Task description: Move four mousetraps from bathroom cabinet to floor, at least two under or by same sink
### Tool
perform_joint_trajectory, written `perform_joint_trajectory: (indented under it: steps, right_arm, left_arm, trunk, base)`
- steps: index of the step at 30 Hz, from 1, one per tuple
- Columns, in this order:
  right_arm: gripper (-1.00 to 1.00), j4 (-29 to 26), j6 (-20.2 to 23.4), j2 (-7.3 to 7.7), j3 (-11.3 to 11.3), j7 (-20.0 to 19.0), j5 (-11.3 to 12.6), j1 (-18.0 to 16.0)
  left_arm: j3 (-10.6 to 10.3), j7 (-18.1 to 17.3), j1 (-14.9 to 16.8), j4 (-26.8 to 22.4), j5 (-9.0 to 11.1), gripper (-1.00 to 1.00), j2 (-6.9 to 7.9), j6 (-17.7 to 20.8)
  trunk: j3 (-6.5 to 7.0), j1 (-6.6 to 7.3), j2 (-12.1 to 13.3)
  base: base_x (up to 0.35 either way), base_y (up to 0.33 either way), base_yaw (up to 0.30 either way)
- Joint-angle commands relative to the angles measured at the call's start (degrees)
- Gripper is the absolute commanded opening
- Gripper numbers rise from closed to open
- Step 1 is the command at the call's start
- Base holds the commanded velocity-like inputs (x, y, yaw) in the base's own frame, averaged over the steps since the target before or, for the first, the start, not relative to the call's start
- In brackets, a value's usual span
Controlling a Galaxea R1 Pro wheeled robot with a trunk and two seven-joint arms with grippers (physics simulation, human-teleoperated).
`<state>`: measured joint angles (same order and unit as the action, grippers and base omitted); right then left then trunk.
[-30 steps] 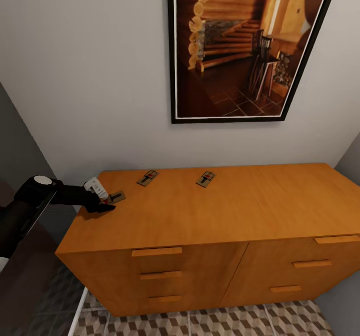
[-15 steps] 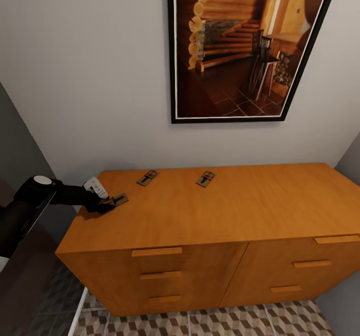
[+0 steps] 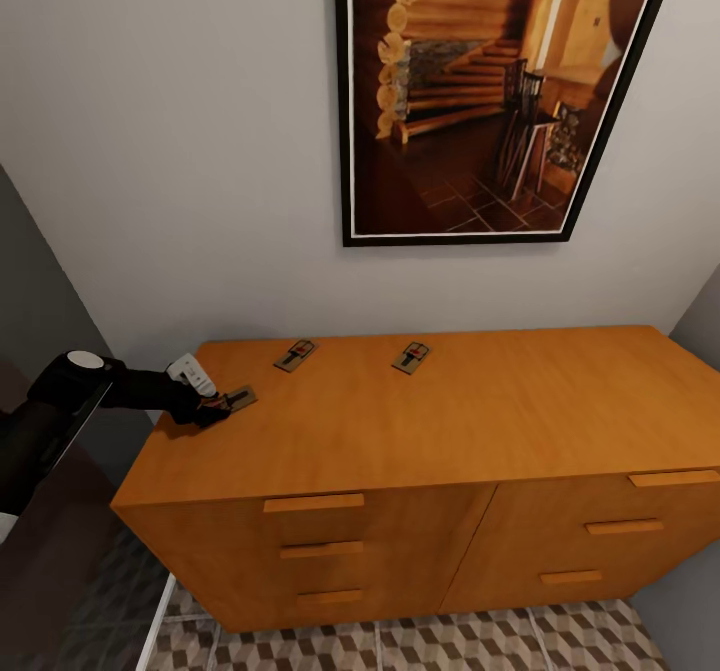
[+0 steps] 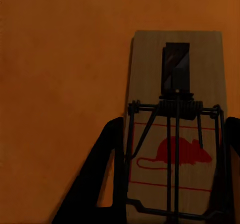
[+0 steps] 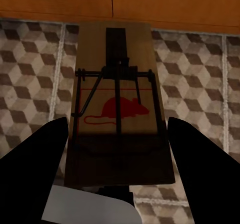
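Observation:
The orange-brown cabinet (image 3: 470, 421) has three mousetraps on its top. One mousetrap (image 3: 239, 397) lies near the top's left edge, and my left gripper (image 3: 216, 410) is shut on it. In the left wrist view, dark fingers (image 4: 107, 179) press both long sides of that mousetrap (image 4: 175, 73). Two other mousetraps (image 3: 295, 354) (image 3: 411, 357) lie free near the wall. My right gripper (image 5: 118, 129) is shut on a fourth mousetrap (image 5: 117, 58), held above the cube-patterned bathroom floor (image 5: 200, 78) by the cabinet's base (image 5: 150, 3). The sink is out of view.
A large framed picture (image 3: 490, 91) hangs on the grey wall above the cabinet. A dark panel (image 3: 40, 281) stands to the cabinet's left. Cube-patterned tiles (image 3: 450, 641) run along the cabinet's front. Bar-handled drawers (image 3: 314, 502) face me.
The left gripper has closed on the leftmost mousetrap, which shifted slightly and tipped up. Over the last half second nothing moved.

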<state>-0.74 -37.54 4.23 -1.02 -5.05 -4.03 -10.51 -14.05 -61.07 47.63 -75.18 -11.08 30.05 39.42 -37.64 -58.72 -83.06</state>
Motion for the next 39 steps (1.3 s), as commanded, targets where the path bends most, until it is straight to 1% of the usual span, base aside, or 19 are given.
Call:
perform_joint_trajectory:
  steps: [1, 7, 9, 12, 13, 14, 17, 18, 20, 23, 25, 30, 39]
  right_arm:
    - [-1.00, 0.0, -0.2, 0.00, 0.0, 0.0, -0.2, 0.0]
    - [-1.00, 0.0, -0.2, -0.02, 0.0, 0.0, -0.2, 0.0]
    - [-1.00, 0.0, -0.2, -0.06, 0.0, 0.0, -0.2, 0.0]
    - [-1.00, 0.0, -0.2, -0.09, 0.0, 0.0, -0.2, 0.0]
    - [-1.00, 0.0, -0.2, -0.09, 0.0, 0.0, -0.2, 0.0]
    - [-1.00, 0.0, -0.2, -0.09, 0.0, 0.0, -0.2, 0.0]
    - [-1.00, 0.0, -0.2, -0.09, 0.0, 0.0, -0.2, 0.0]
    - [-1.00, 0.0, -0.2, -0.13, 0.0, 0.0, -0.2, 0.0]
    - [-1.00, 0.0, -0.2, -0.16, 0.0, 0.0, -0.2, 0.0]
    - [-1.00, 0.0, -0.2, -0.18, 0.0, 0.0, -0.2, 0.0]
    - [-1.00, 0.0, -0.2, -0.18, 0.0, 0.0, -0.2, 0.0]
    - [-1.00, 0.0, -0.2, -0.18, 0.0, 0.0, -0.2, 0.0]
    - [-1.00, 0.0, -0.2, -0.18, 0.0, 0.0, -0.2, 0.0]
  left_arm:
    - [-2.6, -0.3, 0.0, 0.6, -0.8, -1.00, 0.08, 0.3]
    - [-2.2, -0.3, 0.0, -3.2, -0.8, -1.00, 0.30, 0.5]
    - [-1.5, -0.4, 0.0, -4.2, -0.7, -1.00, 0.33, 0.6]
    - [1.0, -1.9, 0.0, -5.5, -0.7, -1.00, 0.35, 0.6]
    - [2.5, -3.2, 0.0, -6.1, -0.7, -1.00, 0.36, 0.6]
    - [3.4, -4.1, 0.0, -6.4, -0.7, -1.00, 0.36, 0.6]
    - [5.6, -6.2, 0.0, -7.4, -0.8, -1.00, 0.39, 0.6]
    - [5.8, -6.4, 0.0, -7.7, -0.8, -1.00, 0.48, 0.6]
    - [6.1, -6.6, 0.0, -8.6, -0.8, -1.00, 1.01, 0.6]
    - [6.3, -6.8, 0.0, -9.7, -0.8, -1.00, 2.45, 0.7]
    - [6.2, -6.9, 0.0, -10.0, -0.7, -1.00, 3.03, 0.7]
    - [6.1, -6.9, 0.0, -10.0, -0.7, -1.00, 3.23, 0.7]
    - [6.0, -7.0, 0.0, -10.1, -0.7, -1.00, 3.26, 0.7]
  trunk:
    - [-0.06, 0.00, 0.0]
    - [-0.06, 0.00, 0.0]
    - [-0.06, 0.00, 0.0]
    - [-0.06, 0.00, 0.0]
    - [-0.06, 0.00, 0.0]
    - [-0.06, 0.00, 0.0]
    - [-0.06, 0.00, 0.0]
    - [-0.06, 0.00, 0.0]
    - [-0.06, 0.00, 0.0]
    - [-0.06, 0.00, 0.0]
    - [-0.06, 0.00, 0.0]
    - [-0.06, 0.00, 0.0]
    - [-0.06, 0.00, 0.0]
  base:
    - [0.000, 0.000, 0.000]
    - [0.000, 0.000, 0.000]
    - [0.000, 0.000, 0.000]
    - [0.000, 0.000, 0.000]
    - [0.000, 0.000, 0.000]
    - [0.000, 0.000, 0.000]
    - [0.000, 0.000, 0.000]
    - [0.000, 0.000, 0.000]
    - [0.000, 0.000, 0.000]
    - [0.000, 0.000, 0.000]
    - [-0.015, -0.014, 0.000]
    - [-0.148, -0.135, 0.000]
    - [-0.227, -0.217, 0.000]
